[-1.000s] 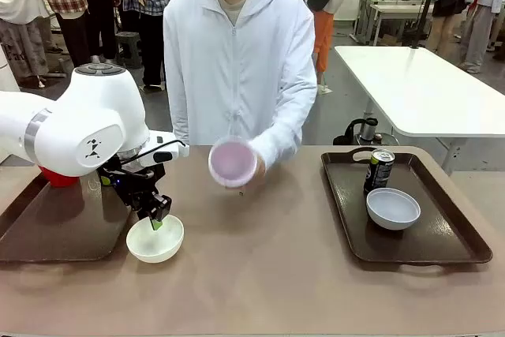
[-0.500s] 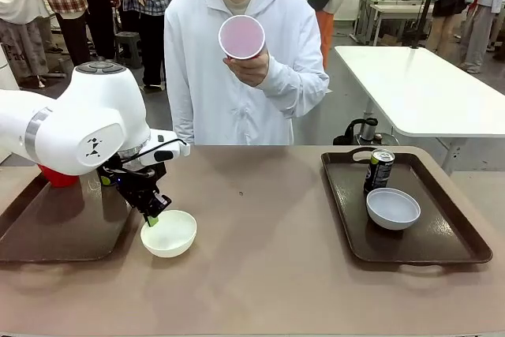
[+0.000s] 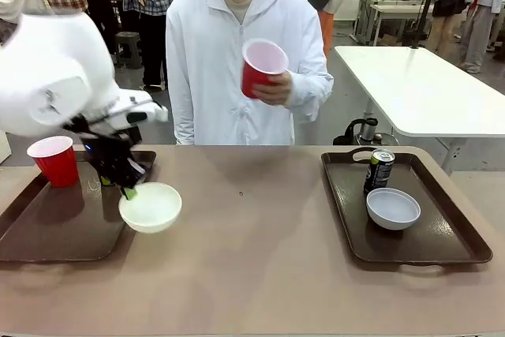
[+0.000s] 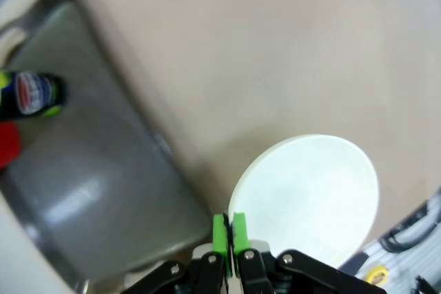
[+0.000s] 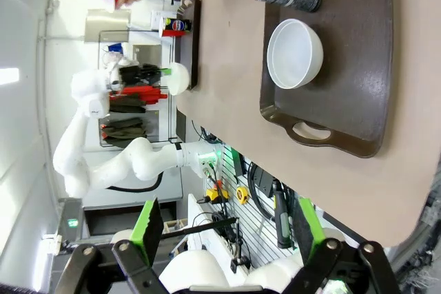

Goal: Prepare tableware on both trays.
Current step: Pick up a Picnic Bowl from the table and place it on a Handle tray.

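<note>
The left tool [image 3: 126,189] is pinched on the rim of a whitish bowl [image 3: 151,207], its green pads [image 4: 230,233] pressed together on the edge in the left wrist view. The bowl hangs lifted and tilted at the right-hand edge of the left tray [image 3: 47,226], partly over the bare worktop [image 3: 260,266] between the trays. On the left tray a red cup [image 3: 54,160] stands upright near the far left corner; the left wrist view also shows a black can [image 4: 31,94] at that tray's far end, with a bit of red beside it. The right tray [image 3: 442,250] lies well apart on the other side of the worktop and holds a second black can [image 3: 379,169], upright near its far edge, and a second whitish bowl [image 3: 393,208] just in front of the can, sitting flat on the tray floor. The person stands at the far side in a white hooded jacket, one hand [image 3: 278,88] raised to chest height and holding a second red cup [image 3: 261,65] tipped so that its white inside faces the camera. The right tool [image 5: 224,228] hangs high off to the near side of the right tray, its two green-padded fingers spread wide with nothing between them; from there the right tray, its bowl and its can lie below, and the left arm with its bowl shows far off.
</note>
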Available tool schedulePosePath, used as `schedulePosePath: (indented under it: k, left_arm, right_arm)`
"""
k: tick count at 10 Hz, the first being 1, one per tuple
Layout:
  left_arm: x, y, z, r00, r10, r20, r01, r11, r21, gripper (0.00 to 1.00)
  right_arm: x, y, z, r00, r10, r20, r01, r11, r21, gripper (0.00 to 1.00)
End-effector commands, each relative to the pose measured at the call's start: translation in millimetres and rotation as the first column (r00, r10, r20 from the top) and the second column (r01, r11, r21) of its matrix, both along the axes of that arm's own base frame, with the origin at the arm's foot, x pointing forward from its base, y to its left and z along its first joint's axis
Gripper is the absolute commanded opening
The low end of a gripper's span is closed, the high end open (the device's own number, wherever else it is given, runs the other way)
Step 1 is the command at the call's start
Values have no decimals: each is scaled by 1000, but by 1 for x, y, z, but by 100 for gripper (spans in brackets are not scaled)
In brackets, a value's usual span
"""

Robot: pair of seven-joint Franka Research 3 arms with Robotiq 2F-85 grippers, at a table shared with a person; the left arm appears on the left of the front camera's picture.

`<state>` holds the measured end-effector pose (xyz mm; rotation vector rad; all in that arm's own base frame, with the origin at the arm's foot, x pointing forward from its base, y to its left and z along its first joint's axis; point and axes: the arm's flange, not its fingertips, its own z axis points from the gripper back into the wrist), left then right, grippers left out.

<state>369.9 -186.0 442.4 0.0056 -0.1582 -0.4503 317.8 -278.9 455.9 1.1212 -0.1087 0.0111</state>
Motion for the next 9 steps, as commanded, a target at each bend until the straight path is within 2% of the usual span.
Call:
schedulePosePath:
  k: [1, 3, 5, 9]
  left_arm:
    - [-20, 28, 23, 998, 55, 39, -55, 998, -5, 0]
    - [-18, 62, 10, 994, 105, 7, -105, 994, -11, 0]
    - [-14, 92, -17, 986, 166, -24, -166, 986, 18, 0]
    - [-1, 150, -53, 940, 335, -72, -336, 942, -11, 0]
  right_arm:
    - [-2, 1, 1, 1000, -1, 6, 1, 1000, 8, 99]
    - [-2, 1, 1, 1000, -1, 6, 1, 1000, 8, 99]
    - [-2, 1, 1, 1000, -1, 6, 1, 1000, 8, 99]
    - [-2, 1, 1, 1000, -1, 6, 1, 1000, 8, 99]
